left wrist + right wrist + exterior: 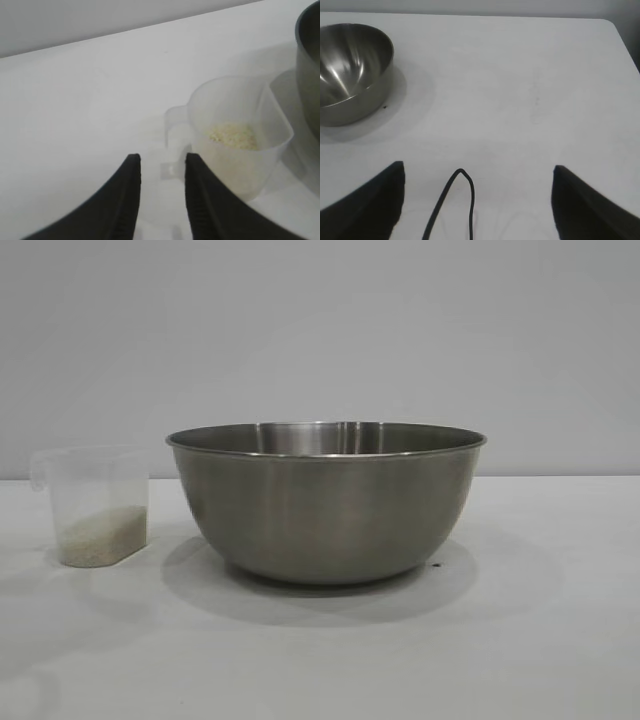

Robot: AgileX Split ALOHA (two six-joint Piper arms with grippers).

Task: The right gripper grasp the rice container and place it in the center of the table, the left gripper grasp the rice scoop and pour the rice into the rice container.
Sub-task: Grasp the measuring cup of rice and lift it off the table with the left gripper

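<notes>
Lining up my left gripper [161, 172] on the rice scoop [235, 132], I am seeing its two dark fingers [127, 200] standing a narrow gap apart with nothing between them yet; the scoop's small handle tab [172, 165] is sitting just ahead of the tips. So the jaws are open but narrow, and I am holding nothing. The scoop is standing upright on the table [520, 640], a pale layer of rice [233, 136] covering its bottom, just beside the steel rice container [325, 500] on the left arm's side, apart from it by a small gap.

My right gripper [477, 200] is hanging wide open and empty over bare table, well apart from the container, a thin black cable [451, 205] looping in front of it.

Judging by how things lie, the container is already sitting near the middle of the table, so I am now working the scoop-grasp step. Next I am needing to ease forward until the handle sits between the fingers, close firmly, then lift level so no grains spill before tipping over the container's rim.
</notes>
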